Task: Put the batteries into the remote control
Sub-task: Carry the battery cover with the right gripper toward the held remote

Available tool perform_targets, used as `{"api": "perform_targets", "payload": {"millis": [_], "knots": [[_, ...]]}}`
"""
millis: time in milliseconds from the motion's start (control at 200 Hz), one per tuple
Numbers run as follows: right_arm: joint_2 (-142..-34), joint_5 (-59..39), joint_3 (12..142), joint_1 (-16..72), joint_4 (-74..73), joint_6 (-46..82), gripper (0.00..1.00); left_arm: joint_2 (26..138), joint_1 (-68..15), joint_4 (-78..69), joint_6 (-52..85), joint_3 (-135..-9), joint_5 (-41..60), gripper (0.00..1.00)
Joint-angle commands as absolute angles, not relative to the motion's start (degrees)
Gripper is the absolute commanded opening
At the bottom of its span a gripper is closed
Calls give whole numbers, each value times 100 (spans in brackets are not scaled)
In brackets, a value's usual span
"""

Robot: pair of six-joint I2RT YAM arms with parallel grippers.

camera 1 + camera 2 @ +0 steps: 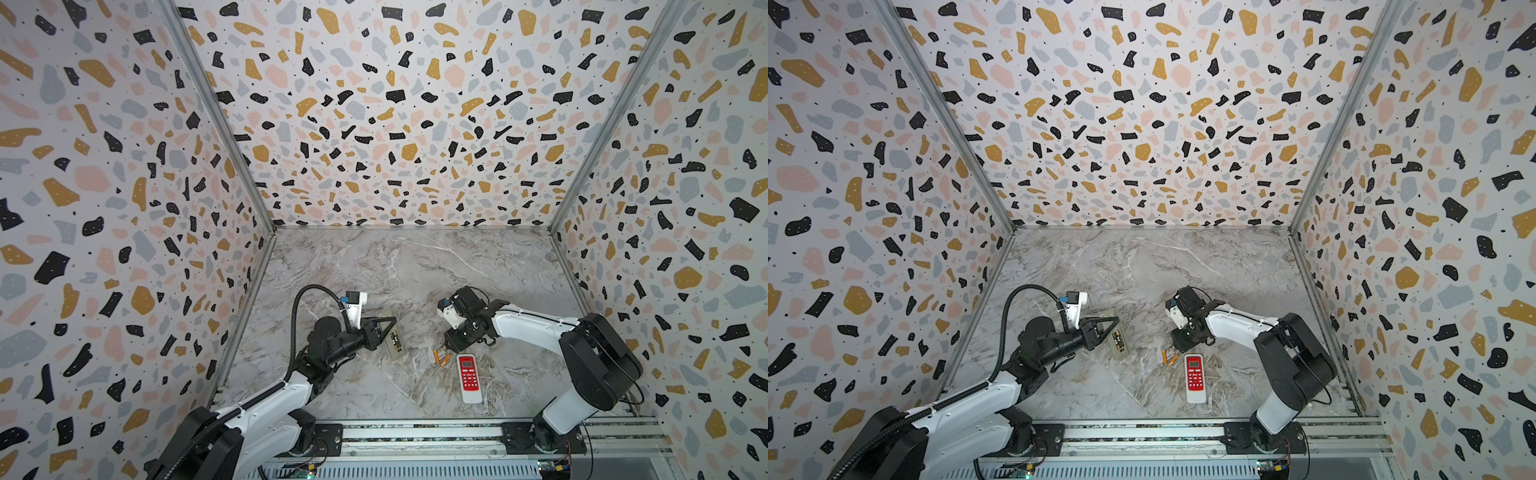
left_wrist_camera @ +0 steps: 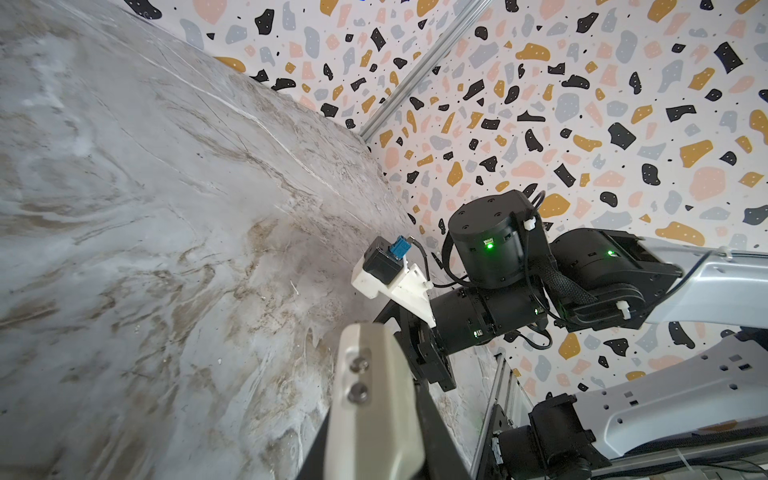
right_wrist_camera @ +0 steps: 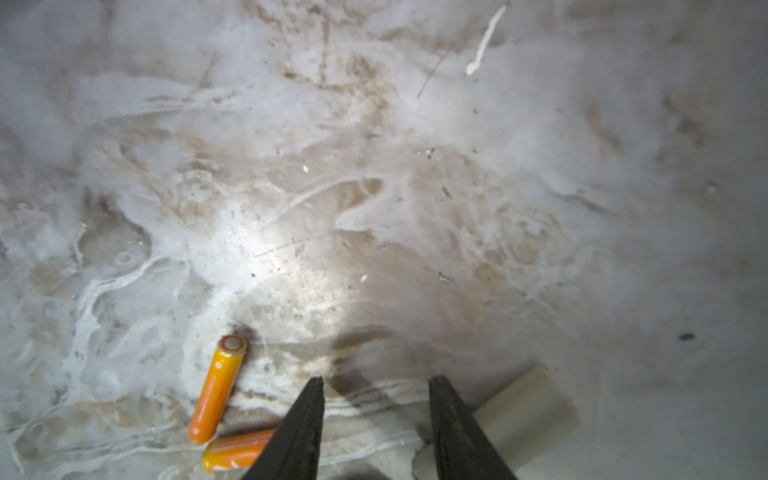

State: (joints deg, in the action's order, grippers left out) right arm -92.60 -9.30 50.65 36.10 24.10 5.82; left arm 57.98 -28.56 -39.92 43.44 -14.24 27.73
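Orange batteries (image 3: 216,390) beside the right pincer (image 3: 376,380)
Its jaws stand apart, empty; the left pincer (image 1: 386,330) is closed on grey remote (image 1: 395,349).

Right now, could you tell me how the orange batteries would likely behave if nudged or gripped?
Both orange batteries are smooth cylinders lying on their sides on the flat marble table, so a sideways nudge would probably roll them. Their glossy casing may slip in the narrow tips of the right gripper. They look rigid.

Left claw (image 1: 385,333) clamped, wrist rolled sideways; right claw (image 3: 376,380) pointing down, jaws apart.
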Motion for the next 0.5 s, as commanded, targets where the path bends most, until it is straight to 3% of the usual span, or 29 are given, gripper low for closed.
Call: {"api": "perform_targets", "payload": {"millis": [0, 350, 496], "knots": [[-9012, -729, 5358, 3592, 2656, 724, 48, 5759, -2826, -4305, 4251, -1433, 2769, 0], [-8226, 24, 5139, 3712, 2948, 1637, 70, 5678, -2825, -4300, 4208, -1406, 2751, 0], [-8386, 73, 5150, 3793, 3032, 1828, 85, 5618, -2825, -4325, 4219, -1372, 2760, 0]]}}
